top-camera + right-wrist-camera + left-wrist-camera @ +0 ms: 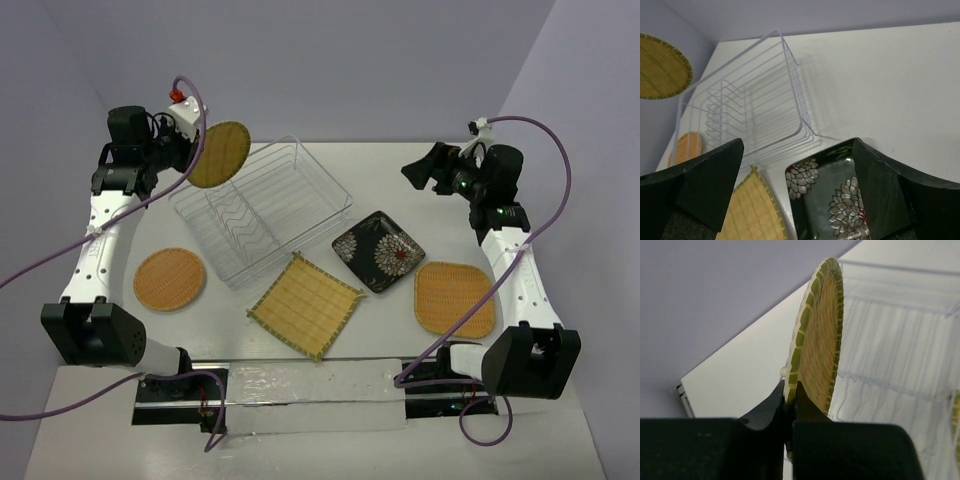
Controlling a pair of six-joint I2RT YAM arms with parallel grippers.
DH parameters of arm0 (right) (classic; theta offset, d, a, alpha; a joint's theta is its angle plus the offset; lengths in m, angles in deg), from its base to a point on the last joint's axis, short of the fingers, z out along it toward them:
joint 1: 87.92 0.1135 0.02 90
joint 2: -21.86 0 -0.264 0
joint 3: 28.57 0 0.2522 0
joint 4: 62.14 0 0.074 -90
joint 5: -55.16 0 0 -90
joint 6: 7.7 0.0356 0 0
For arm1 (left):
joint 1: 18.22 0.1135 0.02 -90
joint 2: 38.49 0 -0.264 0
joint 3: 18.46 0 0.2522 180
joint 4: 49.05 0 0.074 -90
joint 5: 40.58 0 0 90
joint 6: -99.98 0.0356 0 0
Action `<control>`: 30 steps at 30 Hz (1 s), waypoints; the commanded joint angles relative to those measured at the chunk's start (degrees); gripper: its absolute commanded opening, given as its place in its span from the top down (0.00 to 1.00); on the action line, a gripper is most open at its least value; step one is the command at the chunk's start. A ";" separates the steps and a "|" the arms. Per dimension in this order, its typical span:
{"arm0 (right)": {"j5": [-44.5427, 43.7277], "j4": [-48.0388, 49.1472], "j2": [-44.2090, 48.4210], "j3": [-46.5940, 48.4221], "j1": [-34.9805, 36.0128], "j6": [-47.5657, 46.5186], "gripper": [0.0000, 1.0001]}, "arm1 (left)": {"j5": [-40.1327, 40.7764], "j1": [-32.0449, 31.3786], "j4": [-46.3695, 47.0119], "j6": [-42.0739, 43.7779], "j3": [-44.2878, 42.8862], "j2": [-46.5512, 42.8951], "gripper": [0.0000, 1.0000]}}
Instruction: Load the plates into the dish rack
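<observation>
Overhead, we see the dish rack (262, 212) skewed, its long axis running near-left to far-right. The left wrist view shows the left gripper (790, 401) pinching the round woven plate (820, 340) on edge, upright at the rack's far-left rim. Right of the rack, past a stretch of table (400, 160), the right gripper (797, 146) gapes wide, apparently above the black flowered plate (835, 200).

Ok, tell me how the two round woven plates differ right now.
The held plate is clamped on edge in the left gripper, raised by the rack's far-left side. The lying plate rests flat on the table, left of the rack. The held plate looks yellower with a greenish rim, while the lying plate is orange. Both are round and woven.
</observation>
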 commanded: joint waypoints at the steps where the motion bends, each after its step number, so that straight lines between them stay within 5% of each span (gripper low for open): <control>1: -4.85 -3.12 1.86 0.71 -0.19 -4.23 0.03 | 2.79 1.08 -0.68 8.40 -2.96 0.43 1.00; 30: -12.50 -10.02 2.30 0.28 -0.28 -6.11 0.00 | 8.48 1.98 -1.04 12.05 -3.00 13.76 1.00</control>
